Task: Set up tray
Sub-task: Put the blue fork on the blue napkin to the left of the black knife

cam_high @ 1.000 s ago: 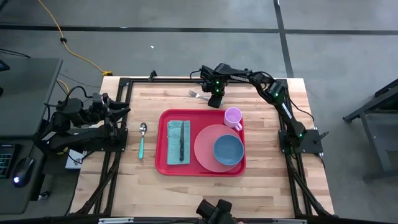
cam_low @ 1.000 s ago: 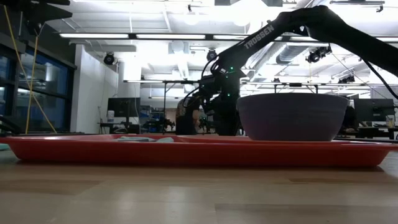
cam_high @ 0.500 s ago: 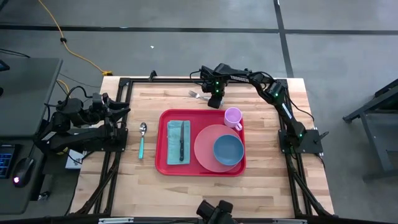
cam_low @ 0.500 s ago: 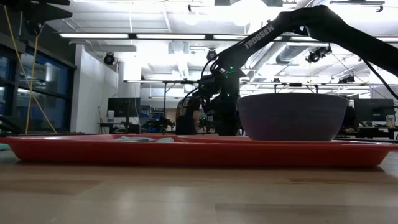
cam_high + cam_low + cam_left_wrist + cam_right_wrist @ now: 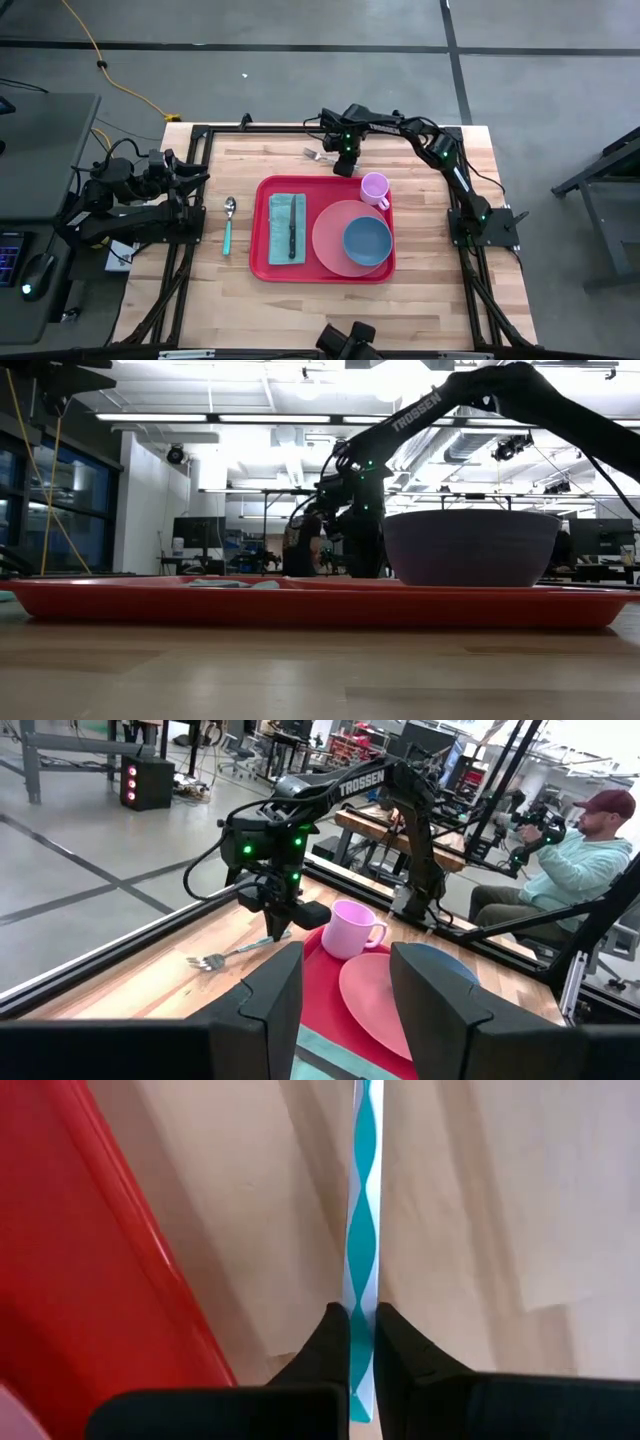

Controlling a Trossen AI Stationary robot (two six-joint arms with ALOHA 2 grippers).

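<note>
the right hand (image 5: 340, 160), at twelve o'clock beyond the tray (image 5: 262, 262), has just pinched shut on the fork (image 5: 232, 956) handle; lifting comes next. the left hand (image 5: 340, 992) waits, fingers apart.

fork (image 5: 361, 1230): tines out of right wrist frame, handle end hidden between fingers (image 5: 330, 1342) | tray (image 5: 90, 1280): cut off by frame edge there | pink plate (image 5: 340, 235): partly covered by blue bowl (image 5: 367, 242) | knife (image 5: 293, 240): blade detail too small, perhaps lying on napkin (image 5: 283, 215)
</note>
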